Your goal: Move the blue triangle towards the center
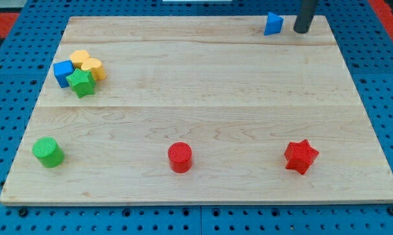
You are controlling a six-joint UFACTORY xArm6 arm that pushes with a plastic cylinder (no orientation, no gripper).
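No gripper here, just my tip (pixel 301 31): blue triangle (pixel 273 24) sits just to its view-left, apart, so bench (pixel 203 91) centre lies down-left of both.

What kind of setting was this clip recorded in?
Most likely a robotics lab tabletop rig: a wooden board lies on a blue perforated base, with small blocks such as the blue triangle scattered on it, and my tip just to that triangle's right.
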